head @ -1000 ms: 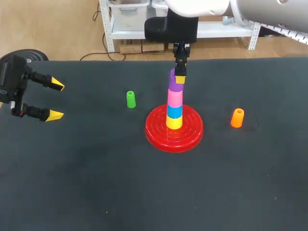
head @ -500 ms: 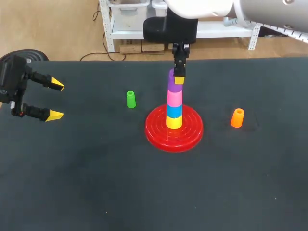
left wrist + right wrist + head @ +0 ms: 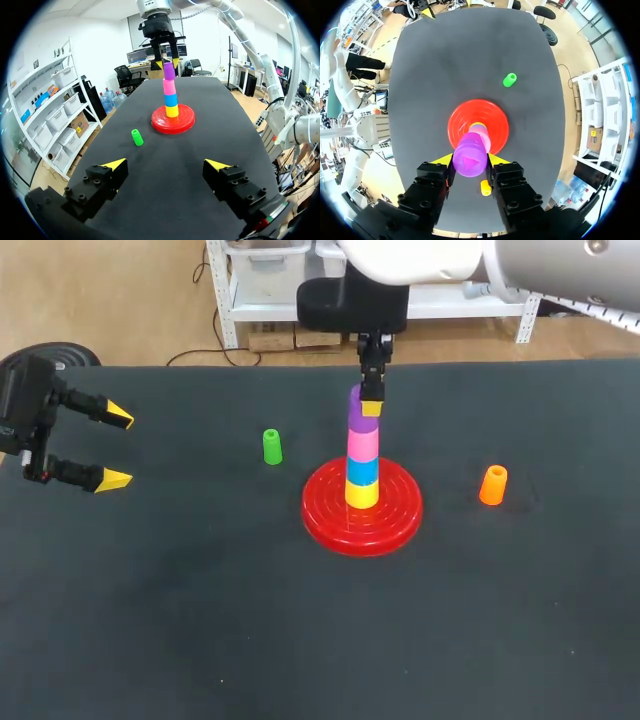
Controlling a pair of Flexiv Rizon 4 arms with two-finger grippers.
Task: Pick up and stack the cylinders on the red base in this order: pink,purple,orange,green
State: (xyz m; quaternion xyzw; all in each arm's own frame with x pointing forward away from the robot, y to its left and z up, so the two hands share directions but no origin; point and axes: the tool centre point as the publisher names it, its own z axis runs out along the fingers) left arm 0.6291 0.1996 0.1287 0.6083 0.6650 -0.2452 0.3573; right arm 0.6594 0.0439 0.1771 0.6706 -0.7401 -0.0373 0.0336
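While the right tool (image 3: 371,402) clasps the purple cylinder (image 3: 358,415) from two sides, the head view shows that smooth plastic piece topping a column of pink cylinder (image 3: 362,445), blue cylinder (image 3: 362,470) and yellow cylinder (image 3: 362,494) on the ridged, round red base (image 3: 325,523). The green cylinder (image 3: 272,447) stands alone on the matte black table (image 3: 200,620) to the base's left, and the orange cylinder (image 3: 493,485) stands to its right, both well apart from the stack. The left tool (image 3: 116,448) hangs released near the table's left edge, its wedge-shaped yellow tips spread wide.

From the left wrist, the left tool (image 3: 166,165) is parted over bare table, with the green cylinder (image 3: 136,137) ahead and the stack on the glossy base (image 3: 159,125) beyond it.

From the right wrist, looking straight down, the black fingers press both sides of the hollow purple cylinder (image 3: 469,160), which hides most of the column over the base (image 3: 460,125). The orange cylinder (image 3: 485,188) lies just beside one finger, and the green cylinder (image 3: 509,80) sits past the base.
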